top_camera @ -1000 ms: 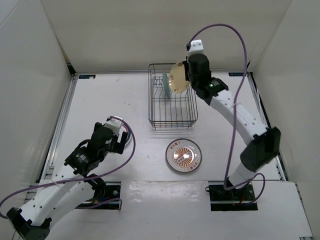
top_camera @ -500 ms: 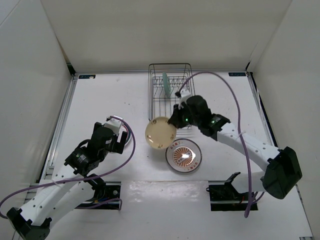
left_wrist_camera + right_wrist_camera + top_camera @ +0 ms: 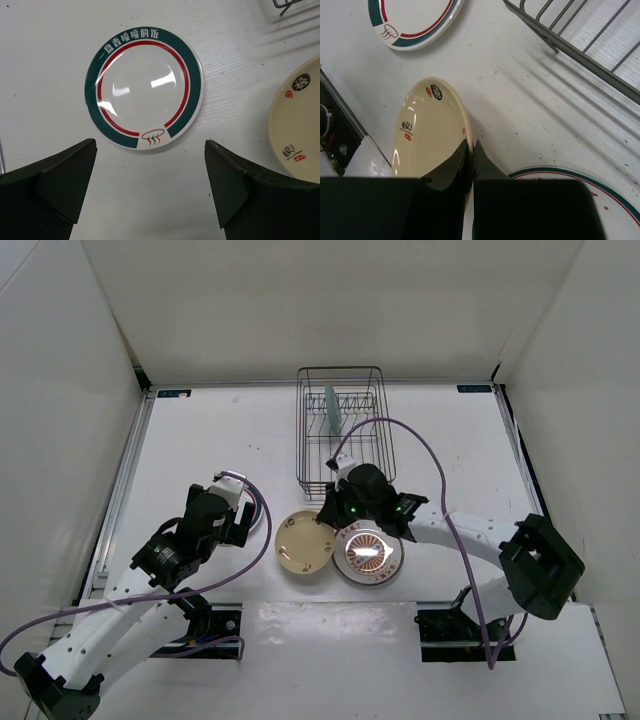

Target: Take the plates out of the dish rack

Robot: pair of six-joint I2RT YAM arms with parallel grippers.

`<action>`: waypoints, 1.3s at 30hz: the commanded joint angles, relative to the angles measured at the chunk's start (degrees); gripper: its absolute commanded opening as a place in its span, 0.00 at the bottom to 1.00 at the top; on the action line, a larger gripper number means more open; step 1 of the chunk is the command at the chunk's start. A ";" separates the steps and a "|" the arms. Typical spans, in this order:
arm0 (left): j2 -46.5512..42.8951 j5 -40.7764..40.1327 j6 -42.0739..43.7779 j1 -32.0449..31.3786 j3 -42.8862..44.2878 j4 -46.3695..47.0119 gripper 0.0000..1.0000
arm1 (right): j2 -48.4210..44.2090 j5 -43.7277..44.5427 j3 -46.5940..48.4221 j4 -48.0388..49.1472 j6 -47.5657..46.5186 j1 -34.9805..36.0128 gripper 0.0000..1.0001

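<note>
My right gripper (image 3: 471, 144) is shut on the rim of a cream plate (image 3: 422, 130) with small red and black marks. It holds the cream plate (image 3: 303, 544) low at the table's front; I cannot tell whether it touches the table. The sunburst plate (image 3: 368, 553) lies flat just to its right. A white plate with a dark green rim (image 3: 144, 89) lies flat to its left, under my open left gripper (image 3: 150, 150), which holds nothing. The dish rack (image 3: 340, 369) stands at the back with a teal plate (image 3: 331, 408) upright in it.
The rack's near corner (image 3: 580, 45) shows at the top right of the right wrist view. White walls close in the table on three sides. The arm bases (image 3: 460, 625) sit at the near edge.
My right arm has swung the cream plate from above the rack down to the front of the table, between the other two plates. The left arm has stayed still.
</note>
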 commanded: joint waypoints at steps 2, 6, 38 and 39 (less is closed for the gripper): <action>-0.40 -0.63 0.06 0.27 -0.25 -0.03 0.99 | 3.07 0.57 1.59 6.53 2.02 1.83 0.00; -0.41 -0.45 -0.03 0.28 -0.25 0.06 0.99 | 6.67 1.36 1.07 8.11 3.42 2.54 0.00; -0.76 -1.68 0.15 0.28 -0.25 -0.30 0.99 | 11.60 9.88 7.65 -6.97 2.30 5.26 0.47; -1.02 -1.77 0.32 0.28 -0.16 -0.38 0.99 | 10.47 10.06 9.49 -9.70 0.72 5.18 0.47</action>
